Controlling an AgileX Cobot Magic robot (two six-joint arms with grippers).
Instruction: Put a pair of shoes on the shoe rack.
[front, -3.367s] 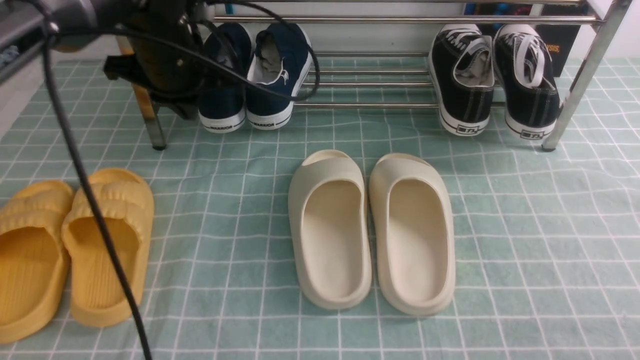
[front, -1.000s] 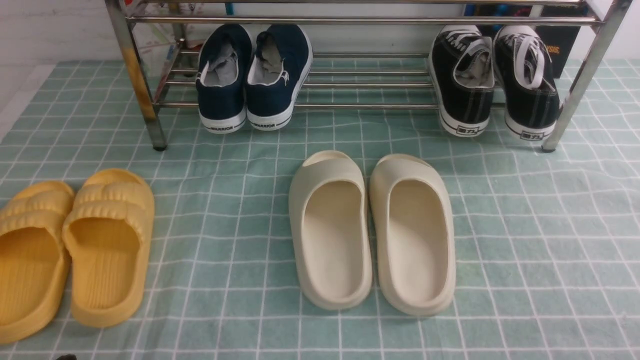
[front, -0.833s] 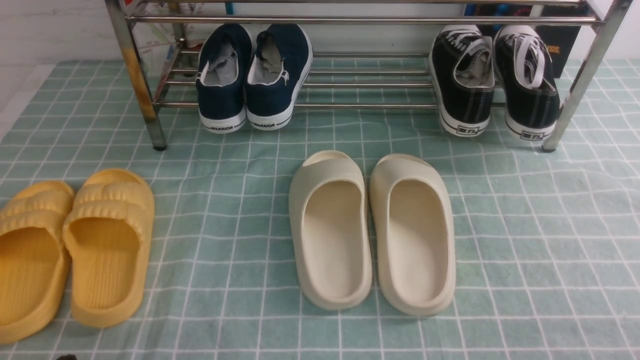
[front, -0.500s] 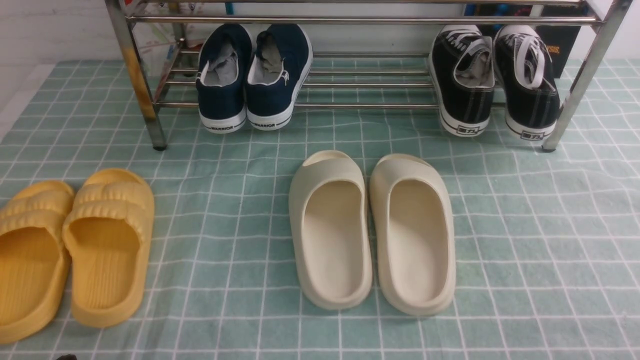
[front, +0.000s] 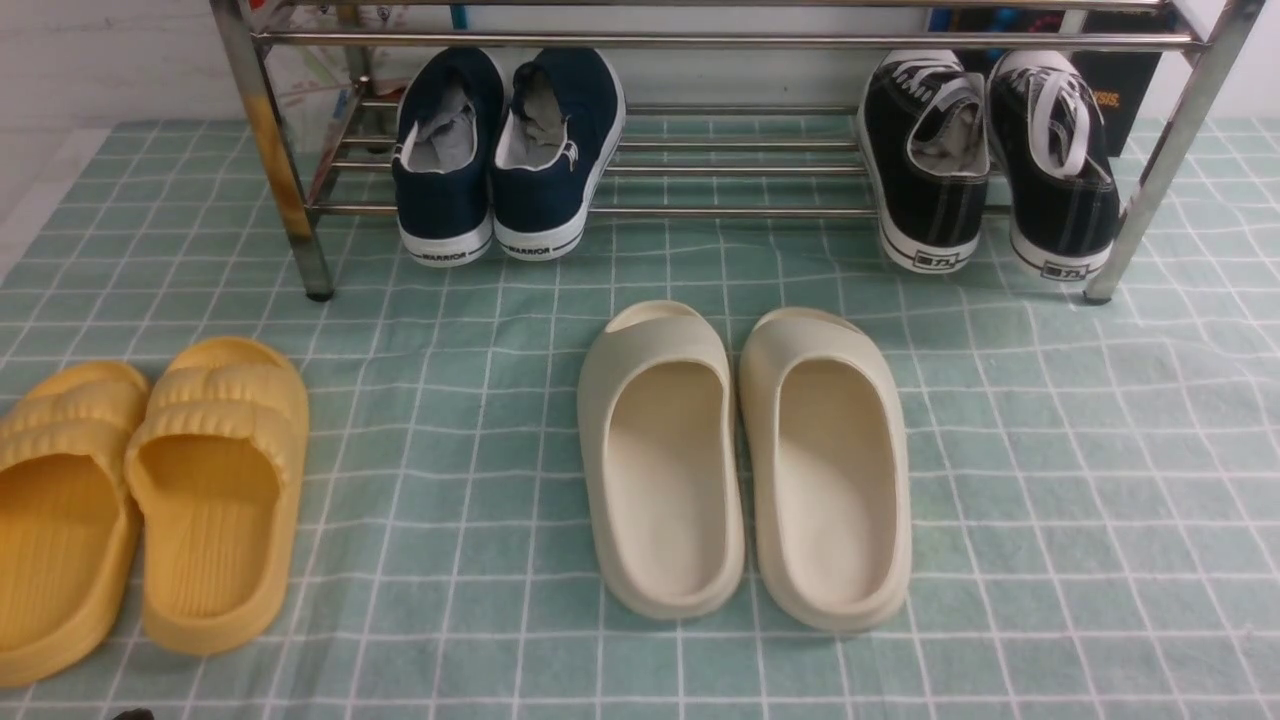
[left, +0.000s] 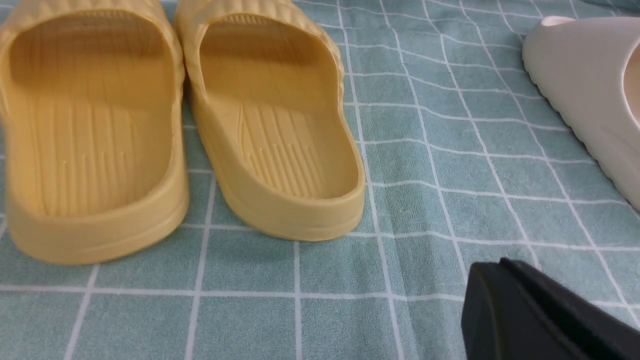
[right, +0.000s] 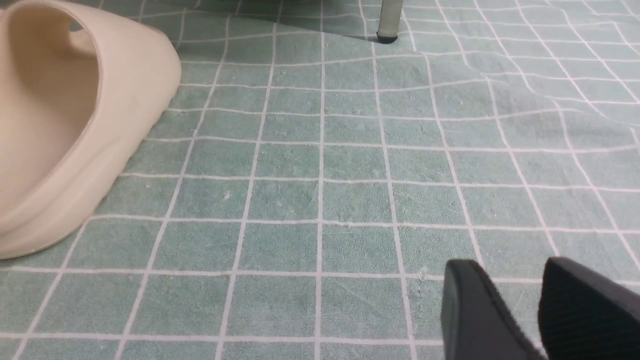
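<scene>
Front view – pair of shoes (front: 508, 150): both navy slip-ons sit side by side on the lower bars of the shoe rack (front: 720, 40), at its left end, toes pointing away, heels overhanging the front bar.
Front view – grippers: neither shows here, apart from a dark sliver at the bottom edge that cannot be identified, so the shoes are well apart from both sets of jaws.
Front view – look of the shoes: navy canvas, white rubber soles, grey crumpled insoles, "WARRIOR" printed on each heel strip.
Front view – rack: thin chrome bars, shiny legs, the left front leg stained yellow; black lace-up sneakers (front: 990, 160) occupy its right end.
Front view – cloth: cream slides (front: 745, 460) lie at centre on the green checked cloth (front: 1050, 450), yellow slides (front: 140, 490) to the left.
Left wrist view – left gripper (left: 540, 315): only one dark finger shows, low over the cloth near the yellow slides (left: 180, 125); the jaws are shut on nothing. Neither rack nor navy shoes appear here.
Right wrist view – right gripper (right: 537, 310): two dark fingers with a narrow gap between them, nothing held, over bare cloth – one cream slide (right: 75, 115) off to the side, a rack foot visible beyond.
</scene>
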